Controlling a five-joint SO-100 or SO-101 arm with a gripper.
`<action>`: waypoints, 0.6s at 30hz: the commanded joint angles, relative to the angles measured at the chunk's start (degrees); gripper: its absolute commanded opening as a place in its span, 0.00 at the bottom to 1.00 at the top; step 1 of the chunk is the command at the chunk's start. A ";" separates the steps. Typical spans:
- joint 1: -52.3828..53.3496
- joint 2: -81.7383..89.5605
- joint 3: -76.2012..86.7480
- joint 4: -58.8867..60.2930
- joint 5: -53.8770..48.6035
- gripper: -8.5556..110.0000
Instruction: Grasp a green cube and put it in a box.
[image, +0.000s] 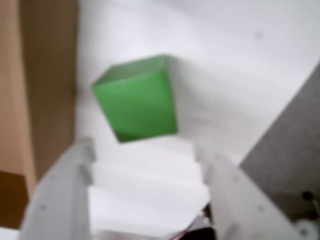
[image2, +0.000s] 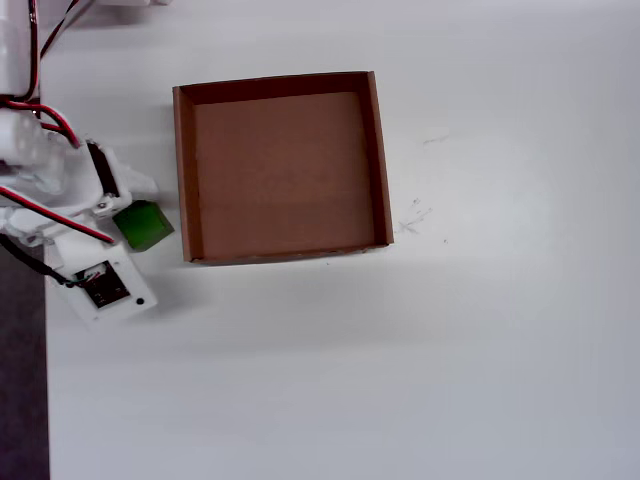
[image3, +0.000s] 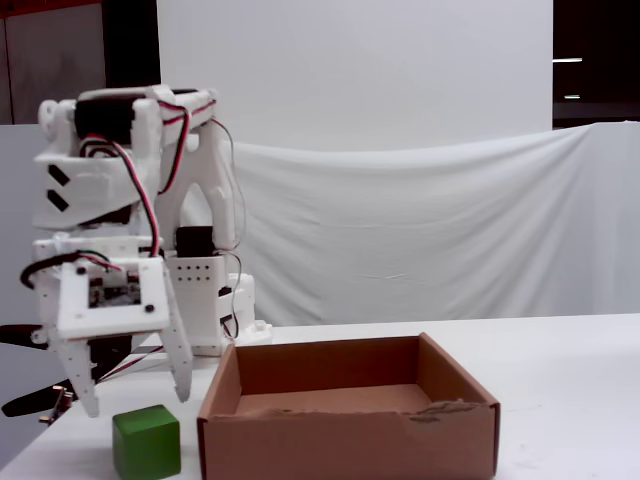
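The green cube sits on the white table just left of the box. My gripper hangs just above the cube with its jaws open and empty, one finger to each side of it. In the wrist view the cube lies ahead of the open gripper, apart from both fingers, and the box wall fills the left edge. In the overhead view the cube is close to the box's left wall. The box floor is bare.
The arm's white base and wiring stand behind the gripper at the left. The table's left edge runs close to the arm; it also shows as a grey area in the wrist view. A white cloth backdrop hangs behind.
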 joint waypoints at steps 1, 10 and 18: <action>0.44 0.26 -3.78 -0.88 -1.58 0.31; -0.70 -2.64 -5.10 -3.43 -3.25 0.31; -1.76 -4.92 -5.98 -5.45 -3.25 0.31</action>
